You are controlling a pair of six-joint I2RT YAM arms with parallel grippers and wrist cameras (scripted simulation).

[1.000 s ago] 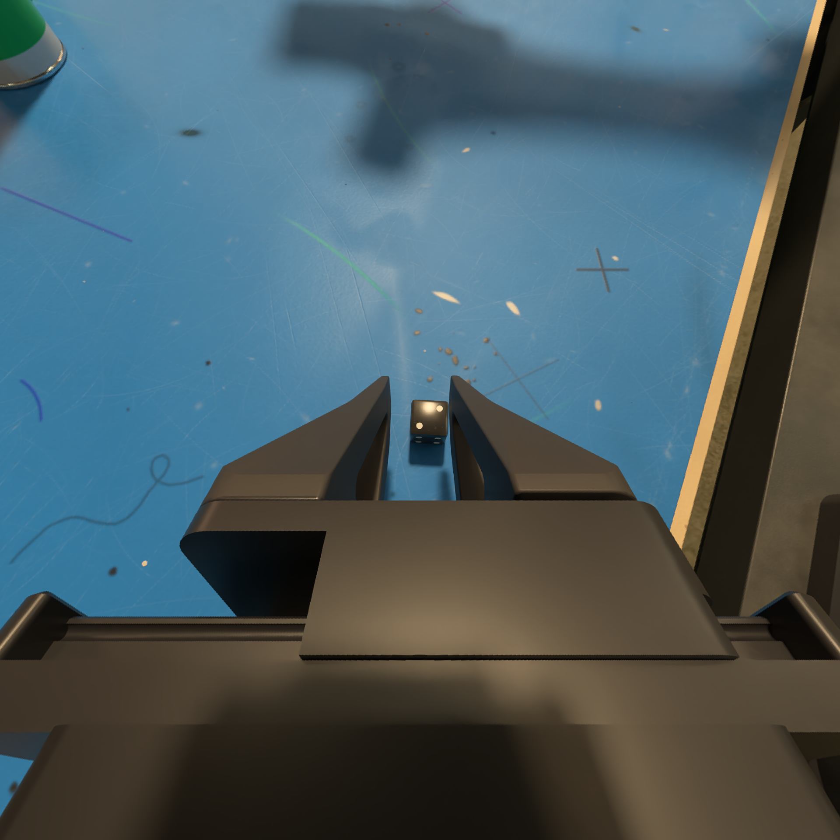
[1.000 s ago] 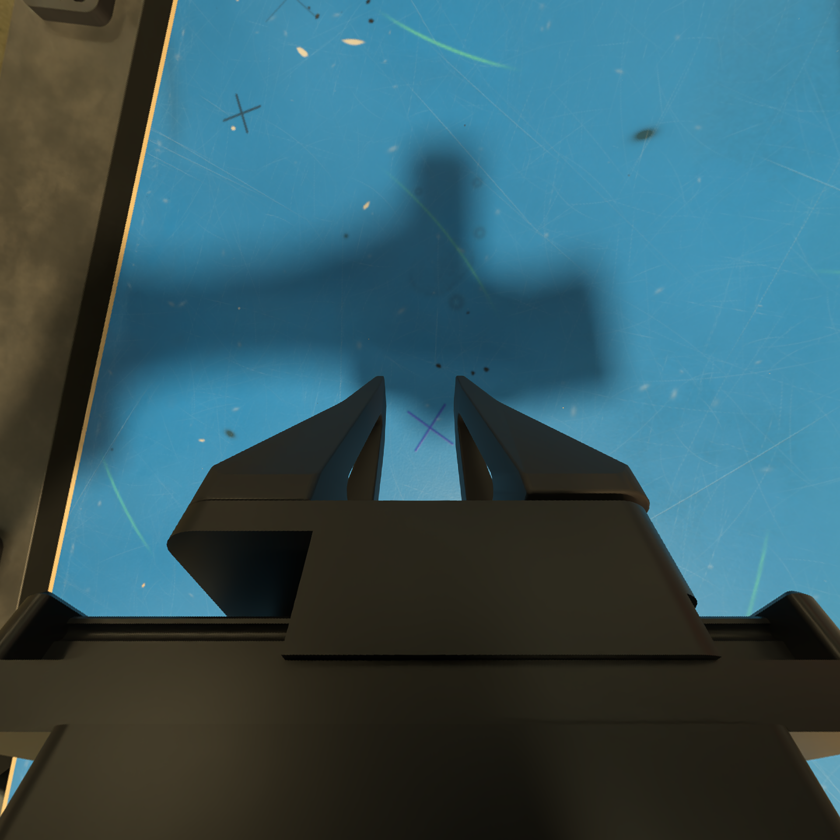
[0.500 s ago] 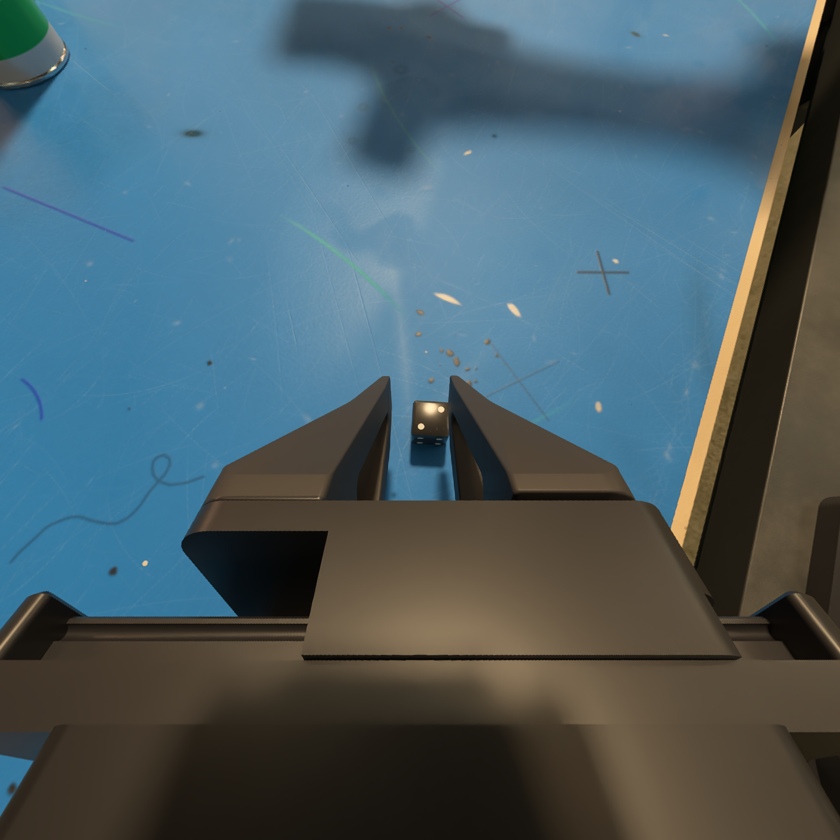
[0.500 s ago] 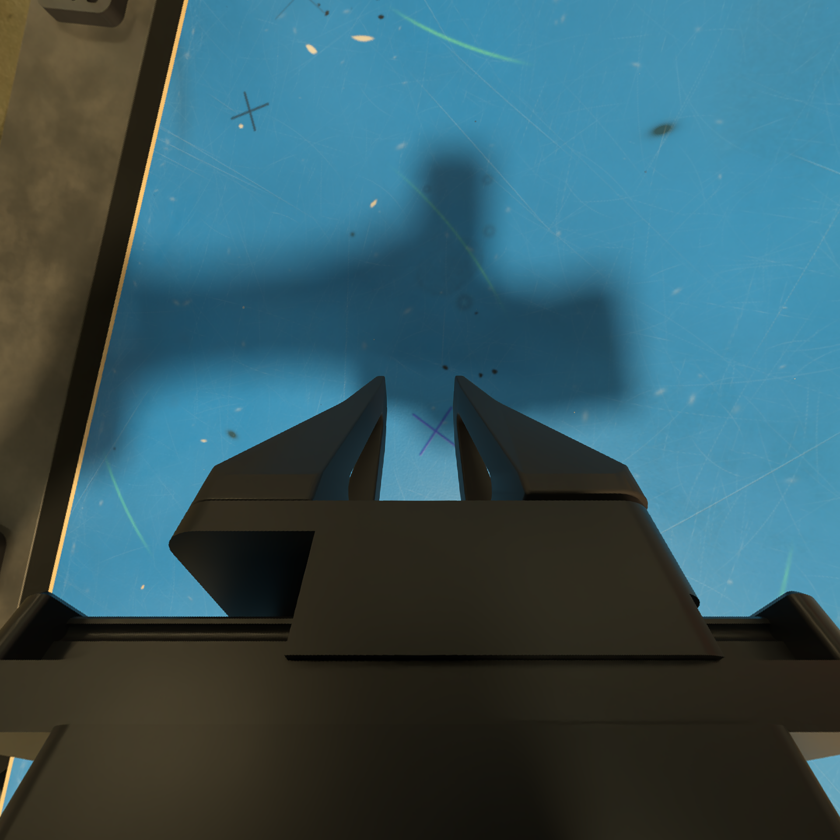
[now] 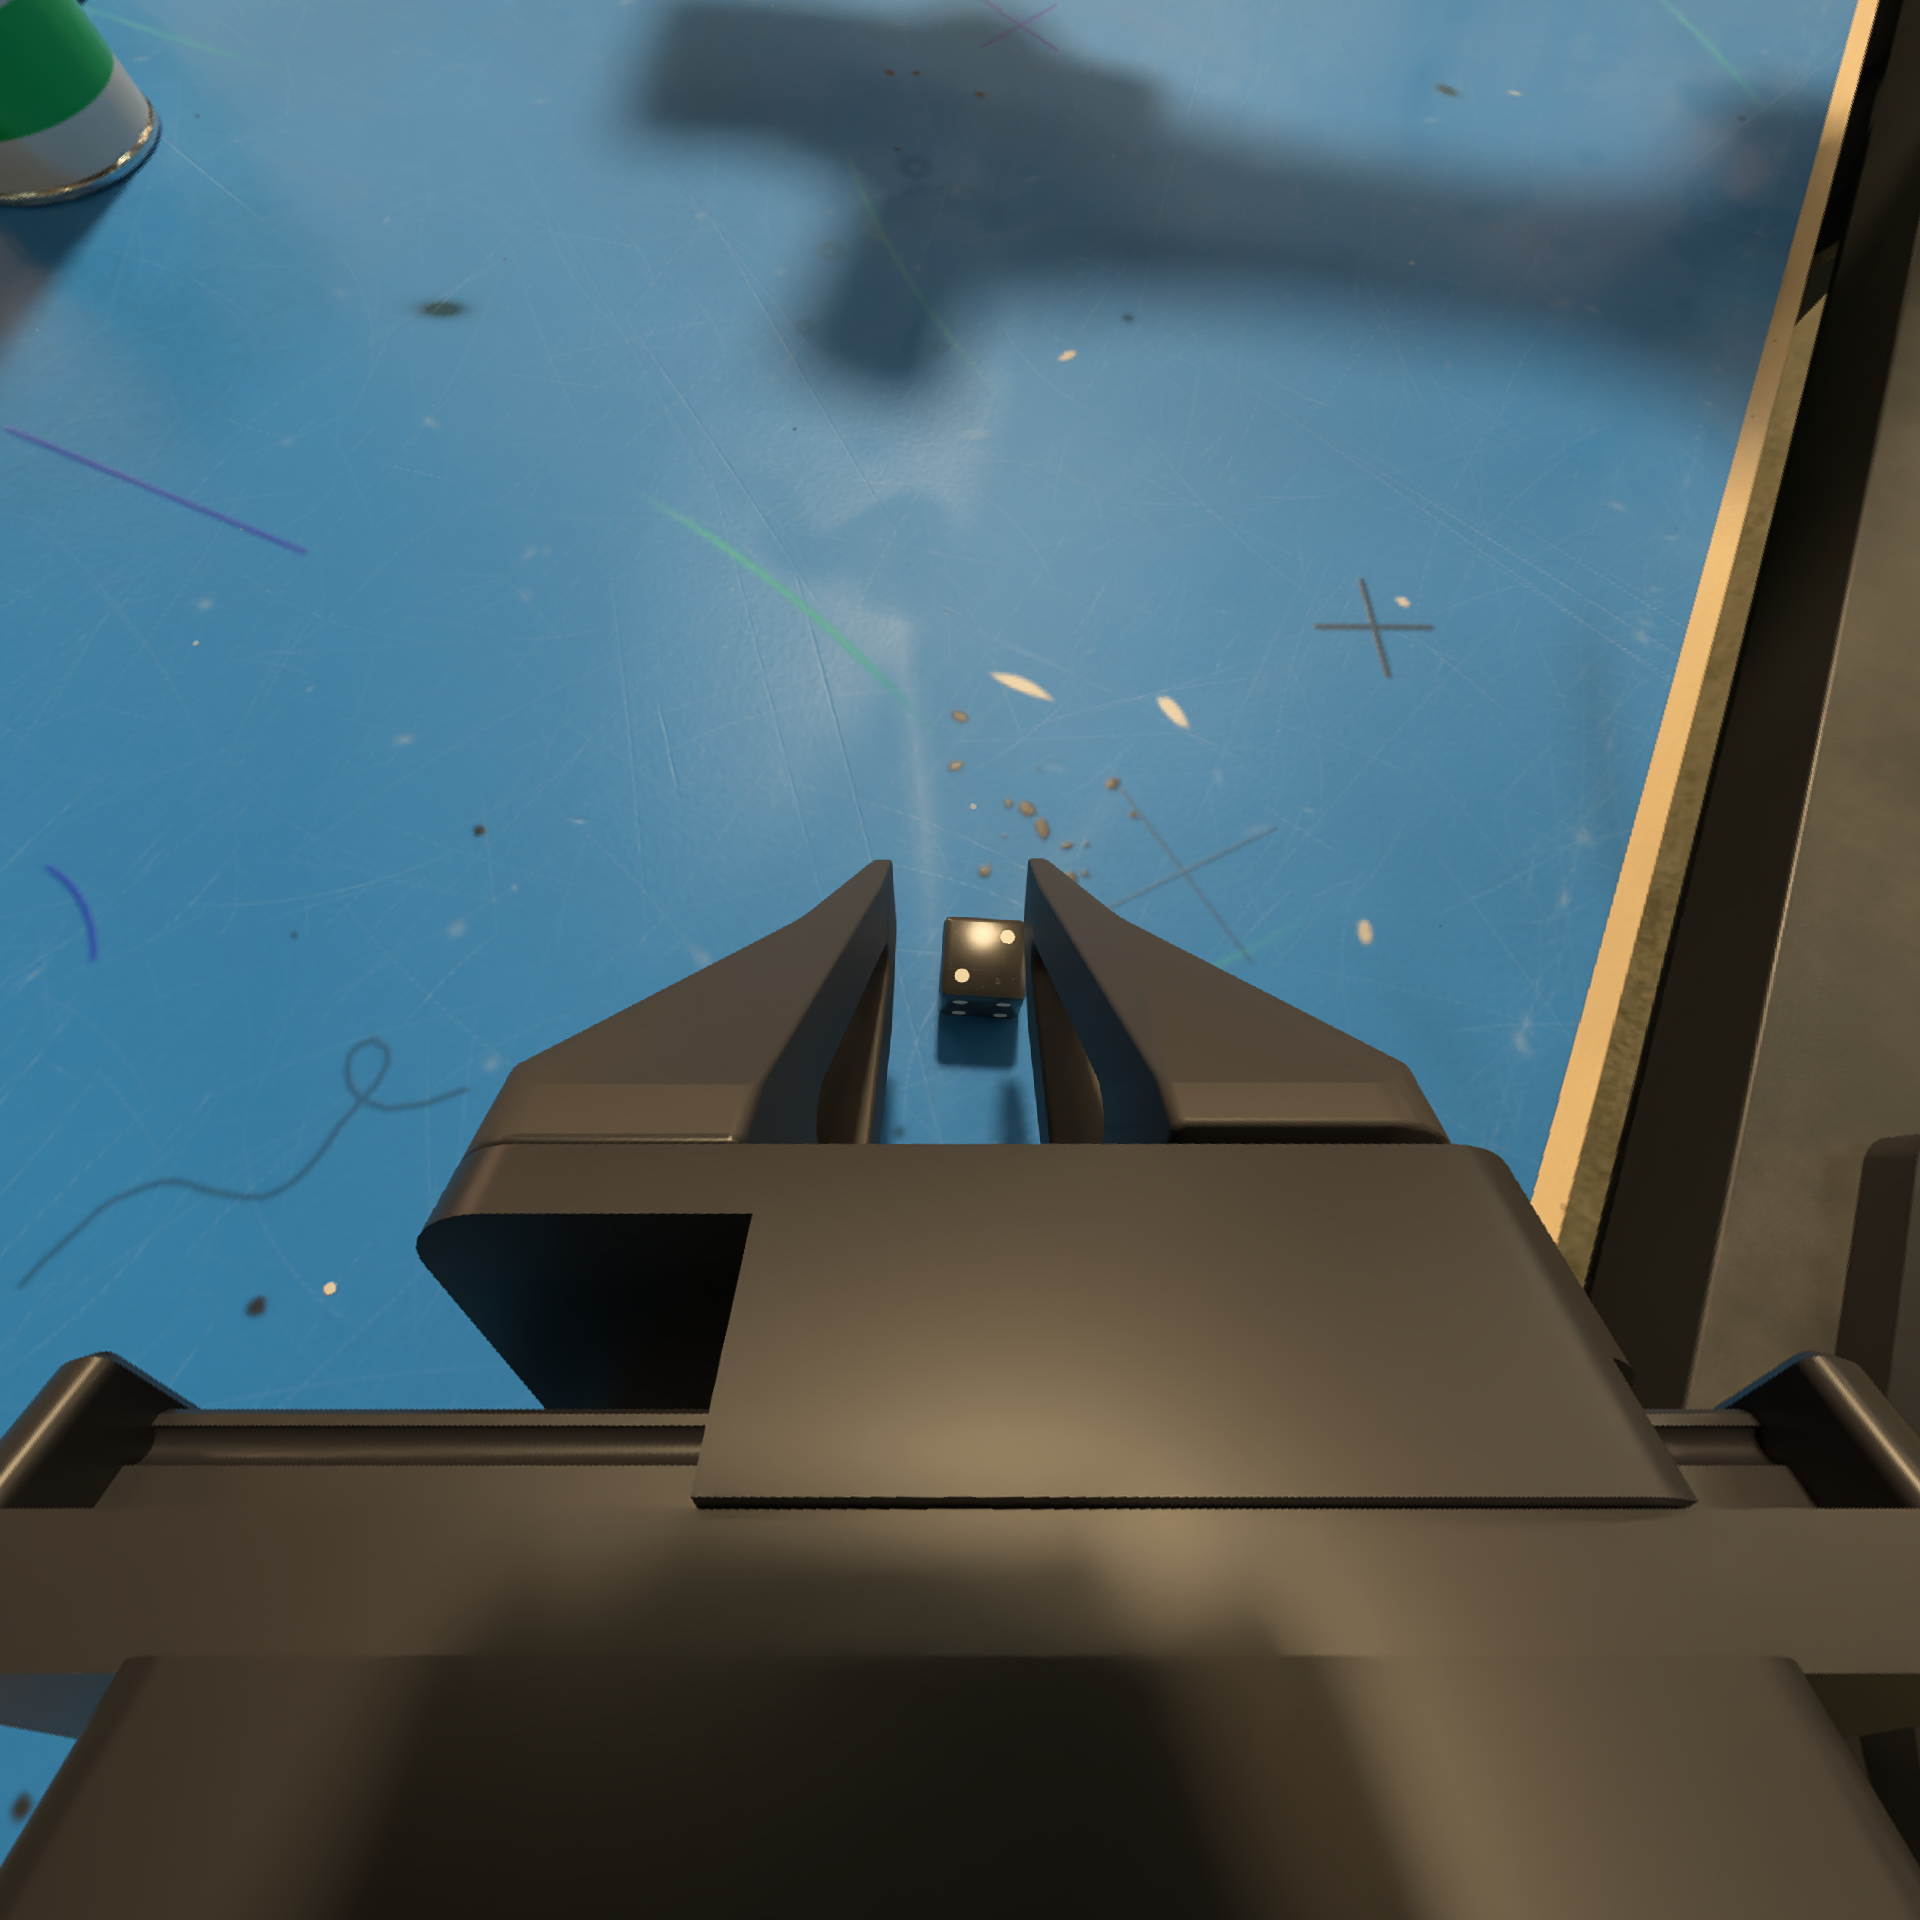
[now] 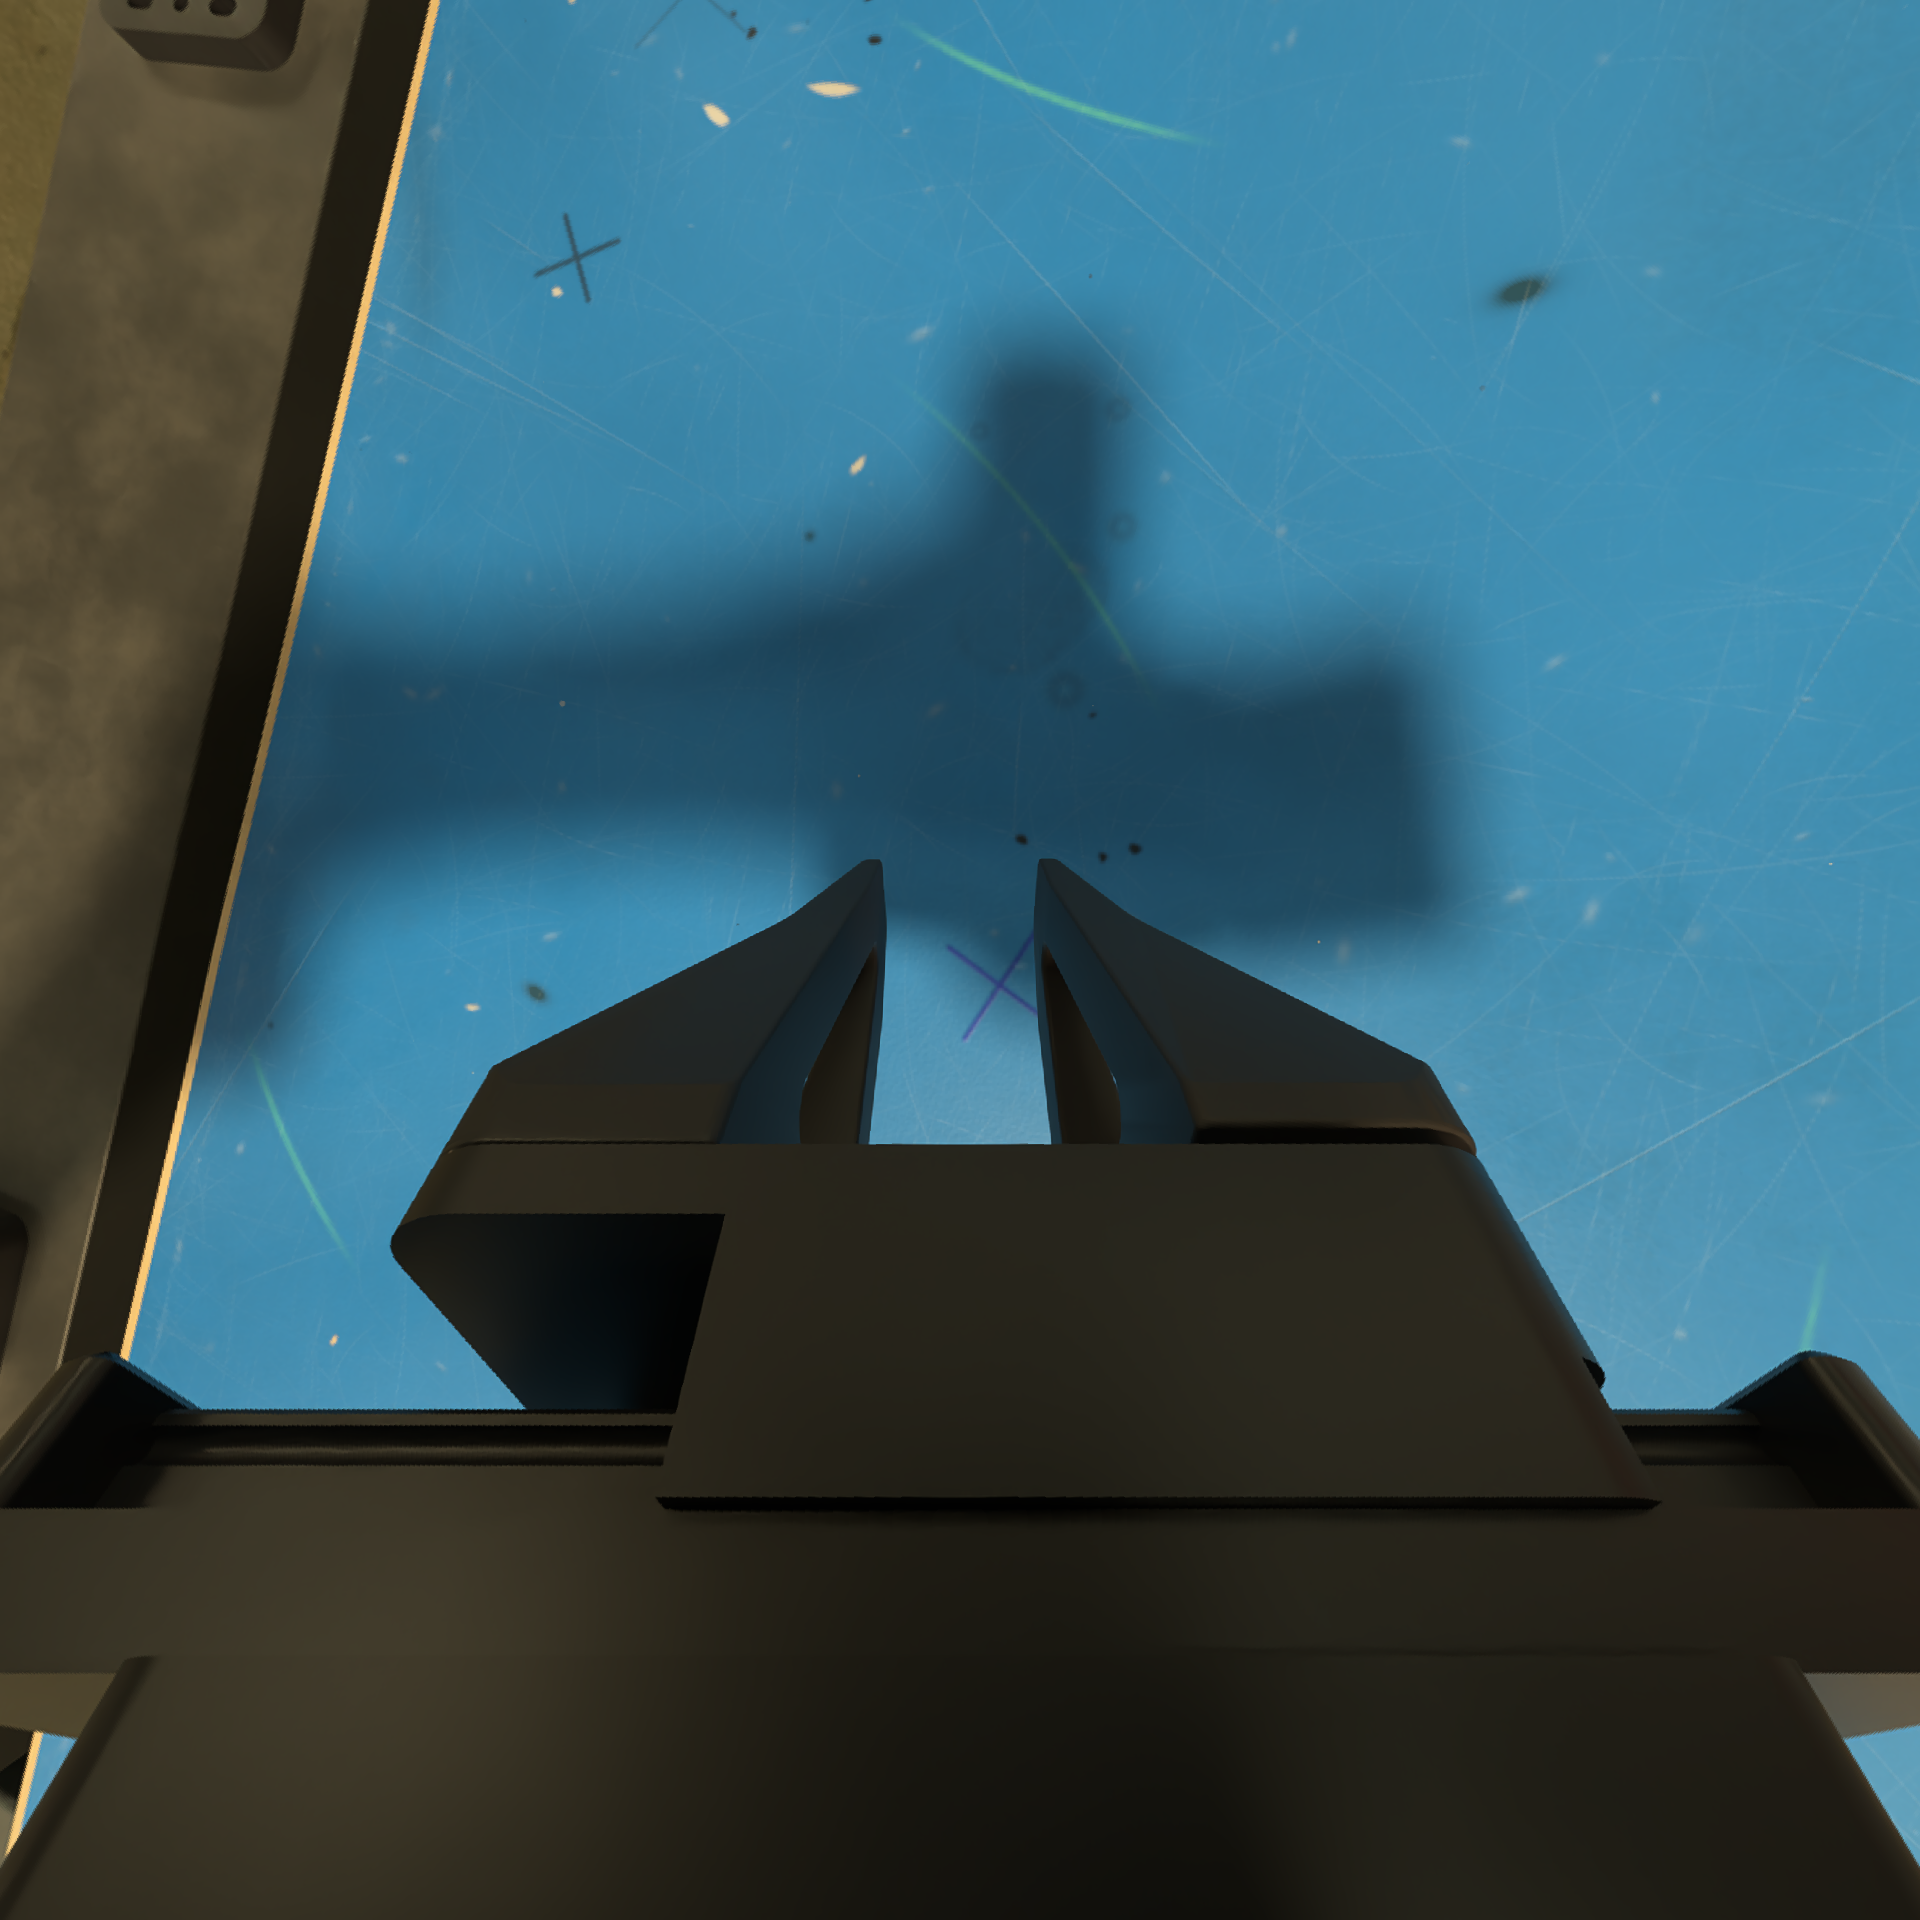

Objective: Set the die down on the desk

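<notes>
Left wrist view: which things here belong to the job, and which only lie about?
Job:
- die, between the fingers of the open left tool
- blue desk

Lying about:
- green and white can, far corner
- crumbs beyond the die
- right tool, open and empty

Right end effector point(image 6: 959, 883) drifted slightly over desk point(image 6: 1455, 520)

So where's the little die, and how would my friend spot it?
Look at the big blue desk, near its tan right edge, and find the dark left end effector. The die sits between its two fingers, with a gap on the left and its own shadow just below. It is the only small black cube with white dots; everything around it is just scratches and specks.
</notes>
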